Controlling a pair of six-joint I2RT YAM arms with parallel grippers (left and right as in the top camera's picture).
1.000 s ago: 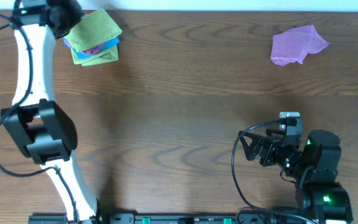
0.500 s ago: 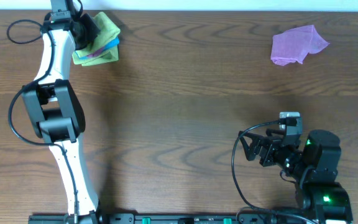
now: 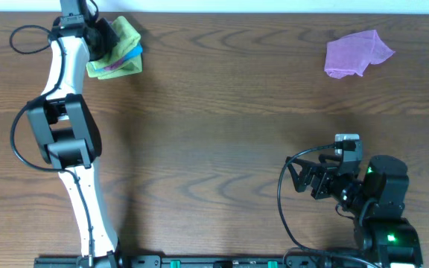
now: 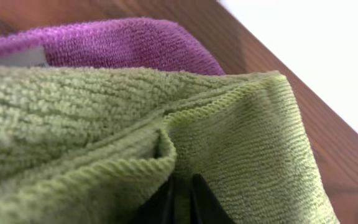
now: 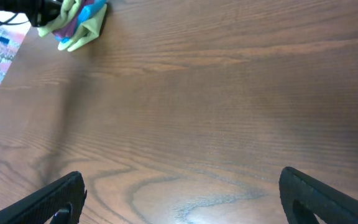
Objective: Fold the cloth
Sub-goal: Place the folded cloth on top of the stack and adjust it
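Showing one deep crease, the cloth [image 4: 73, 112] looks ribbed, lime-green

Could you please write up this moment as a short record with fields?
green cloth: top of a stack at the far left, over a blue cloth and a purple cloth
left gripper: at the stack, fingertips nearly together on a green fold
lilac cloth: crumpled, far right, apart from the stack
right gripper: open, empty, near its base
fold state: cannot tell from these views
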